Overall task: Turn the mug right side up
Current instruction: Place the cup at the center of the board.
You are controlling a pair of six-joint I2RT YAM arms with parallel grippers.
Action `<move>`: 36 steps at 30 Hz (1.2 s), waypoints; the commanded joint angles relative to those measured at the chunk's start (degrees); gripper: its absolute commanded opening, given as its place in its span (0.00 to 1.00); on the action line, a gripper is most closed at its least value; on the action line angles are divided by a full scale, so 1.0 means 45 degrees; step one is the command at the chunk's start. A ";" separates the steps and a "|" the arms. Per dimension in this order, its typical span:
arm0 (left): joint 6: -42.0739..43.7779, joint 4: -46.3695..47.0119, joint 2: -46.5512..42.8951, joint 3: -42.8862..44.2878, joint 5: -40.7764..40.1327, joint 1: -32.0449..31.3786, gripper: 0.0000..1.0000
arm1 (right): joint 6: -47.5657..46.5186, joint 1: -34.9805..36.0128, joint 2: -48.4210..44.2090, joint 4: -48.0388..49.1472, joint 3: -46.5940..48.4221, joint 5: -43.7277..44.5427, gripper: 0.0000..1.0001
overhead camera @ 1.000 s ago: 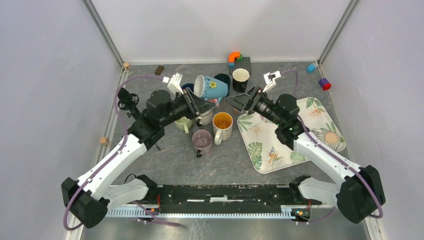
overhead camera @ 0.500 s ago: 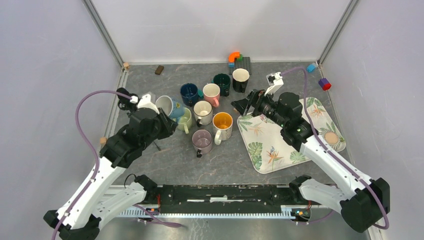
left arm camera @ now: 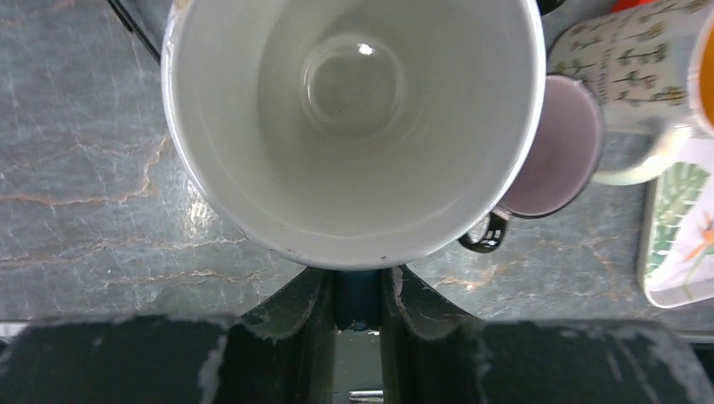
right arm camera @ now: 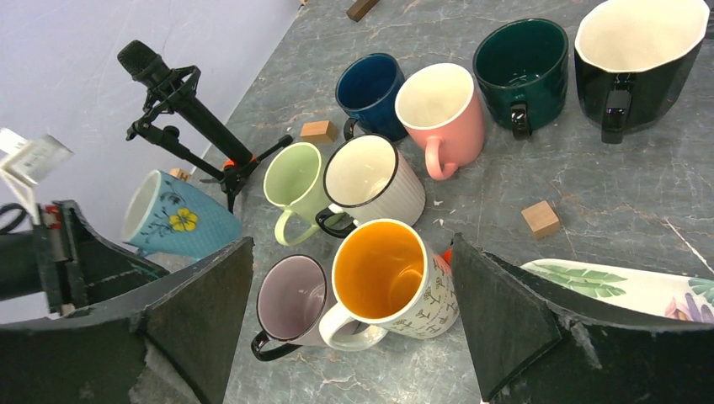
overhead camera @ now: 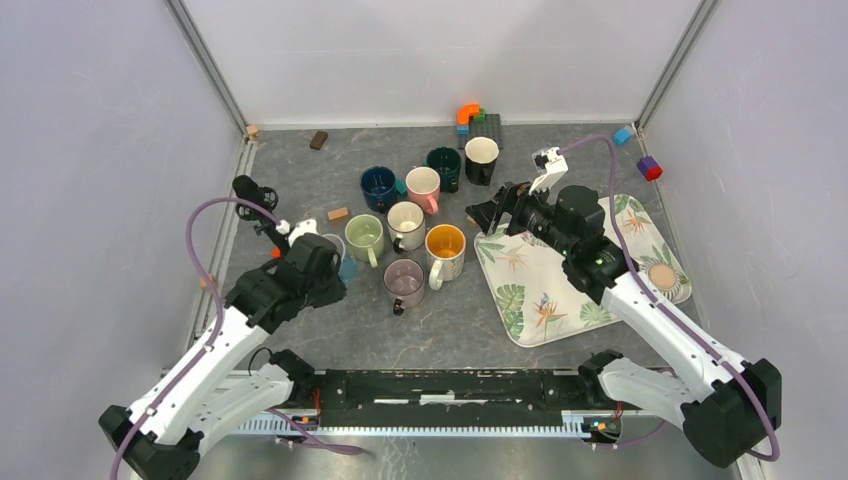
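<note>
Jaws of your left gripper (left arm camera: 360,293) are clenched on a blue part below the blue flowered mug (right arm camera: 173,220), likely its handle, so you can swing its mouth upward. It hangs tilted beside the microphone stand (right arm camera: 189,105), left of the other mugs (right arm camera: 370,181). I cannot tell whether it touches the worktop (overhead camera: 350,320). On your right gripper (right arm camera: 352,282) the jaws are released, hovering clear

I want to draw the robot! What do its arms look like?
The left arm and right arm are white tubes with chunky black joints. A purple cable loops along each one. The fingers are dark, scuffed wedges.
</note>
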 commanded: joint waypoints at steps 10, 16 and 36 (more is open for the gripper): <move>-0.1549 0.3925 0.0169 -0.2921 0.0693 0.0014 0.02 | -0.0364 0.0040 -0.0148 0.0318 -0.0113 0.0076 0.91; -0.1378 0.4452 0.0708 -0.3310 0.0952 0.0001 0.02 | -0.0447 0.0055 -0.0102 0.0109 -0.0046 0.0121 0.91; -0.0292 0.4192 0.1961 -0.3181 0.1644 -0.0213 0.32 | -0.0447 0.0046 -0.0094 -0.0092 -0.0315 0.0253 0.92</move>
